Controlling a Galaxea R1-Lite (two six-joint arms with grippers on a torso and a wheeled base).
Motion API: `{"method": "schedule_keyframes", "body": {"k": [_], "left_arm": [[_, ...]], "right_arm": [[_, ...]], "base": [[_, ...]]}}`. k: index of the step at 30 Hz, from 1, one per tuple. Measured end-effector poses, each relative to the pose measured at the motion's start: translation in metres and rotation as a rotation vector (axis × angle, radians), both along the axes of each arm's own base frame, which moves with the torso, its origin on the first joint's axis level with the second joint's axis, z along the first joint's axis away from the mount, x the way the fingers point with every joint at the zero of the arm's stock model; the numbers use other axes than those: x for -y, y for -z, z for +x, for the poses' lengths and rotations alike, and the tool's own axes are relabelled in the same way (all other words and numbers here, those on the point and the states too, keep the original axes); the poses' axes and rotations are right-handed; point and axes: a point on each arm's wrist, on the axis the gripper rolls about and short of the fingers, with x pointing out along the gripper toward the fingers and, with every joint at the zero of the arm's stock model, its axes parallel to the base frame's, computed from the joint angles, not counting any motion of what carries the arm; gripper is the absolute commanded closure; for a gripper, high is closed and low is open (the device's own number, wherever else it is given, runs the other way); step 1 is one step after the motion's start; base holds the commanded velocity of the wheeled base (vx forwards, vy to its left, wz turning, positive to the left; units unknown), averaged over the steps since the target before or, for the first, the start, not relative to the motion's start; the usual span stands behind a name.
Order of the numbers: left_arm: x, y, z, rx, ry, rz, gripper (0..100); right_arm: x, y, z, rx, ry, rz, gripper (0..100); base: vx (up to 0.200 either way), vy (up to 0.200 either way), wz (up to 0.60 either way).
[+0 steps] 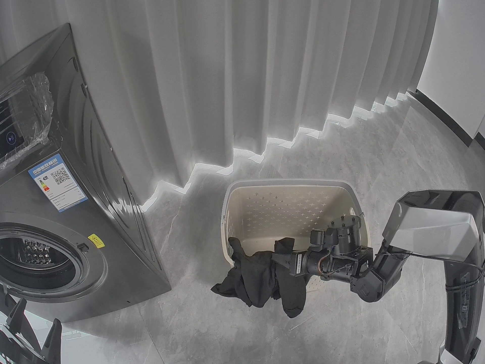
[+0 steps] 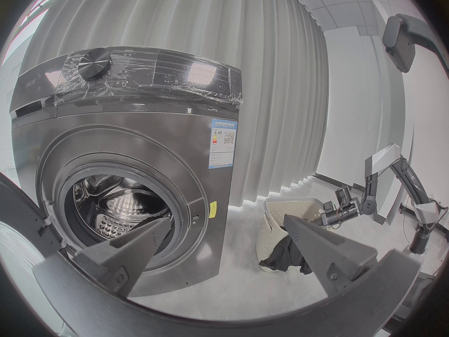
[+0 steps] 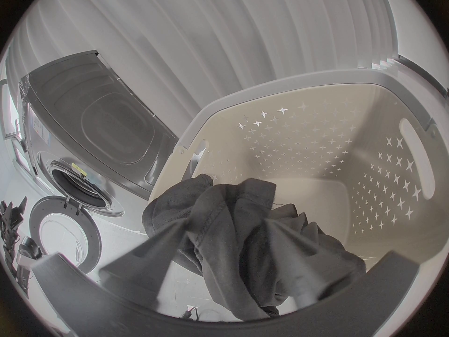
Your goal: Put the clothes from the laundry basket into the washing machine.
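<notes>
Right pincer (image 1: 282, 263) is closing on dark crumpled garment (image 1: 255, 279), draping over cream perforated plastic laundry basket's (image 1: 288, 183) rim; grey metal washing machine (image 1: 76, 188), door open, is standing leftward, beside open left pincer (image 2: 226, 221).

A dark garment (image 1: 258, 278) hangs over the cream basket's (image 1: 288, 183) rim.

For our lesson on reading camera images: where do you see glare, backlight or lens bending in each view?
Head view: light spills under the curtain onto the floor. Left wrist view: glare on the washing machine, on its wrapped panel, its edges bowed. Right wrist view: the laundry basket rim curves, dark corners around.
</notes>
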Motion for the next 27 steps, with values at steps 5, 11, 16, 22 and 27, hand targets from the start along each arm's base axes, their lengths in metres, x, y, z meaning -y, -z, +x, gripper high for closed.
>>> {"method": "schedule_keyframes", "body": {"k": [5,11,16,22,27], "left_arm": [[0.000,0.000,0.000,0.000,0.000,0.000,0],[0.000,0.000,0.000,0.000,0.000,-0.001,0],[0.000,0.000,0.000,0.000,0.000,-0.007,0],[0.000,0.000,0.000,0.000,0.001,-0.012,0],[0.000,0.000,0.000,0.000,0.002,-0.014,0]], "right_arm": [[0.000,0.002,0.001,-0.004,0.003,-0.001,100],[0.003,0.002,0.000,-0.009,0.010,-0.001,100],[0.008,-0.011,-0.006,0.031,0.012,0.021,100],[0.018,-0.051,-0.028,0.122,0.007,0.074,100],[0.022,-0.093,-0.055,0.201,-0.014,0.155,100]], "base": [[0.000,0.000,0.00],[0.000,0.000,0.00],[0.000,0.000,0.00],[0.000,0.000,0.00],[0.000,0.000,0.00]]}}
